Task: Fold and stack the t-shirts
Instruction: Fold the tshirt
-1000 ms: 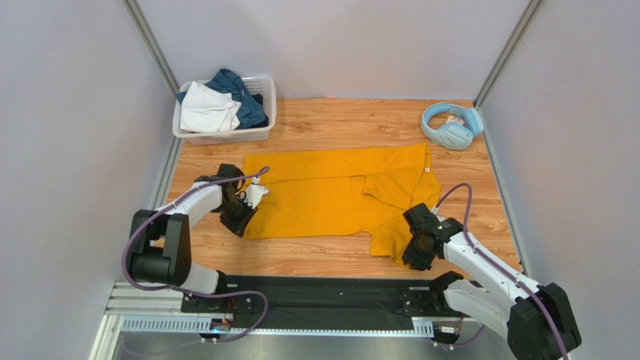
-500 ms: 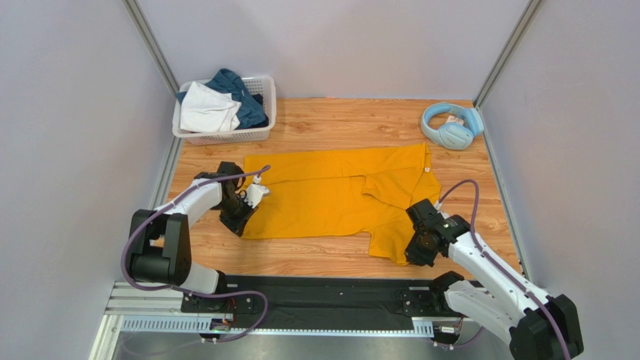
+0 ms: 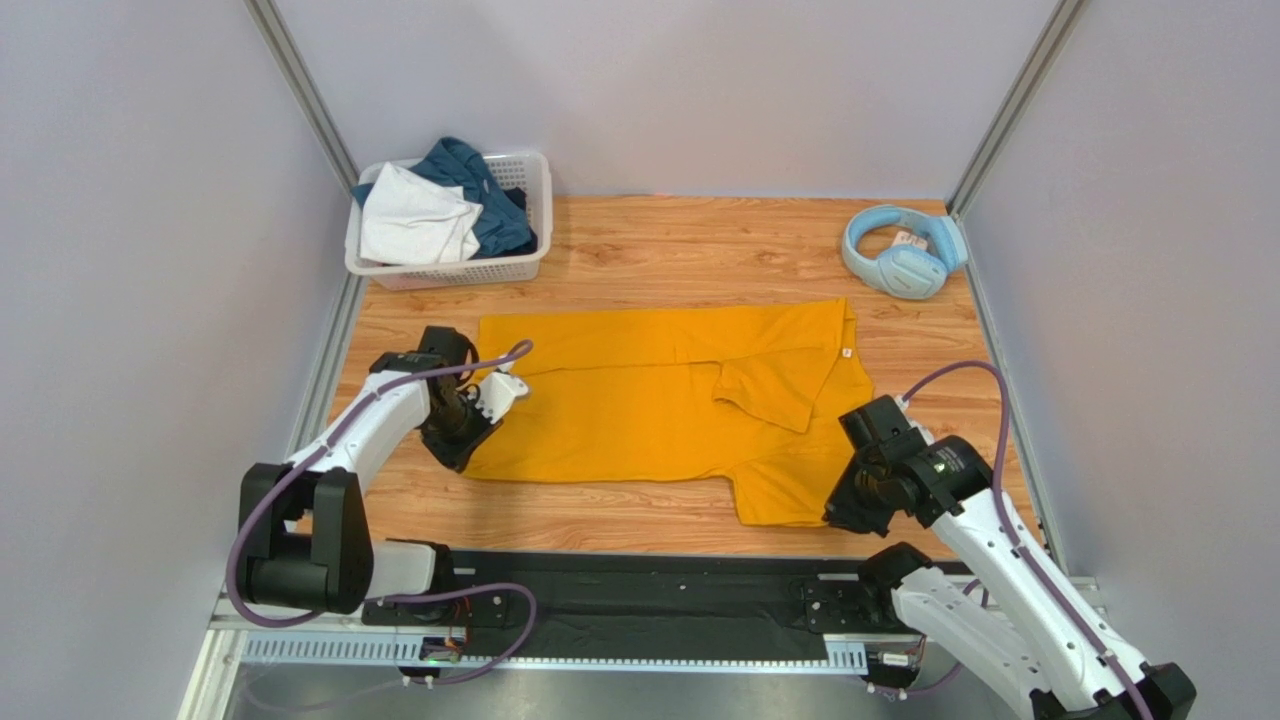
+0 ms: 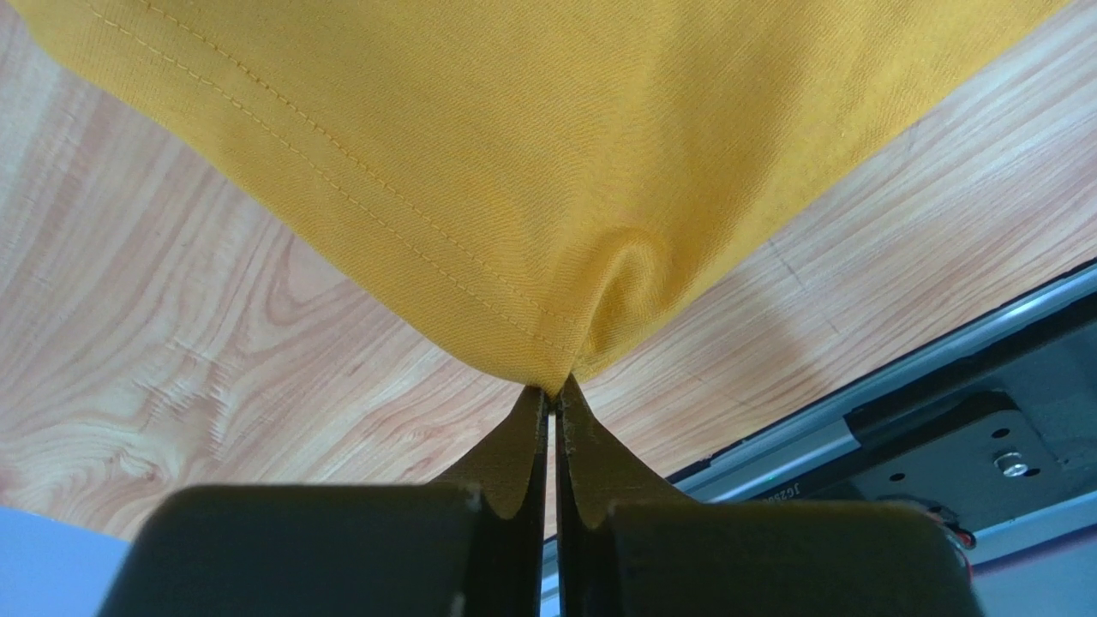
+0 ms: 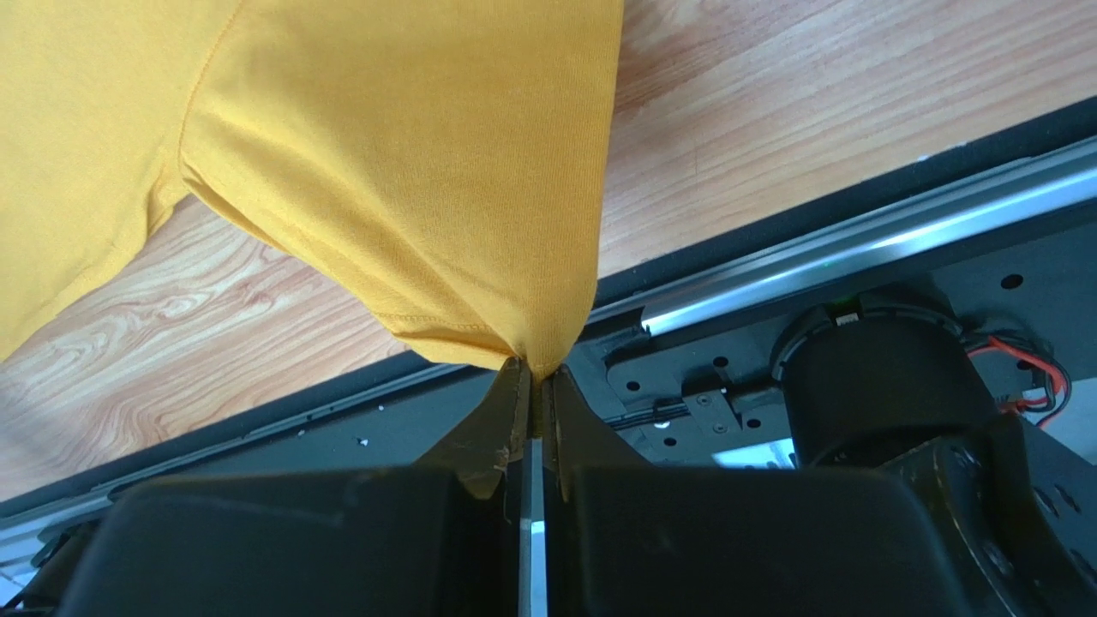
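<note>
YELLOW SHIRT READIED FOR A FOLD: Spread across the worktop (image 3: 601, 518), the yellow shirt (image 3: 646, 398) is pinched at both near ends. The left end effector (image 4: 551, 396) is clamped on its seven-o'clock hem corner and the right end effector (image 5: 532, 383) on the five-o'clock sleeve, evidently to fold the near edge over evenly.

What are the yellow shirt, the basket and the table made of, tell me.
Yellow t-shirt: soft matte cloth, fine weave and stitched hem visible. Basket: likely white plastic, moulded lattice walls. Table: wood-grain planks, slight sheen; real wood or laminate unclear.
</note>
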{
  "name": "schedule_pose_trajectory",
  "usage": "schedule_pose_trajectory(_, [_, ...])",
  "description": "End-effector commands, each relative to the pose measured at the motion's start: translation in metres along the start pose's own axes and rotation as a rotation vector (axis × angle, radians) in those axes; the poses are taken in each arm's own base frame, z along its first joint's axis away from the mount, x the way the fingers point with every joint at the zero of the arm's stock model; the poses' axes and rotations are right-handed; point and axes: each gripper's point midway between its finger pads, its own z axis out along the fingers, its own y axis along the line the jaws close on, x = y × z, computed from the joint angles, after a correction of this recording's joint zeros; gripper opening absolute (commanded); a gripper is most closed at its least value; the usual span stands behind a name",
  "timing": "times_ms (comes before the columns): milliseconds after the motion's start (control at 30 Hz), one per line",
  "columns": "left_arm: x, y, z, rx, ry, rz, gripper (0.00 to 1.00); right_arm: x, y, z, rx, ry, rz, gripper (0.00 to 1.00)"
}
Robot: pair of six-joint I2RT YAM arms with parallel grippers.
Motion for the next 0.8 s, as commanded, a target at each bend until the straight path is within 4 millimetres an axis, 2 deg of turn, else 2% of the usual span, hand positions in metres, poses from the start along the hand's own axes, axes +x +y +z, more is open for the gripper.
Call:
schedule_pose_trajectory(0, [0.011,0.002,-0.006,-0.023,0.023,0.044,0.02,0.012,-0.012,-0.018,0.020,0.046,0.000,0.00])
schedule_pose_trajectory(167, [0.017,0.005,-0.012,-0.048,0.024,0.067,0.02,0.019,-0.020,-0.034,0.002,0.059,0.001,0.00])
schedule_pose_trajectory(333, [0.022,0.010,-0.018,-0.074,0.032,0.077,0.02,0.023,-0.022,-0.040,0.002,0.073,-0.012,0.00])
schedule_pose_trajectory(567, [0.016,0.025,-0.026,-0.119,0.028,0.090,0.02,-0.001,-0.001,-0.059,-0.031,0.004,-0.030,0.00])
schedule_pose_trajectory(767, [-0.005,0.050,-0.035,-0.185,0.000,0.115,0.02,-0.028,0.020,-0.070,-0.049,-0.078,-0.052,0.00])
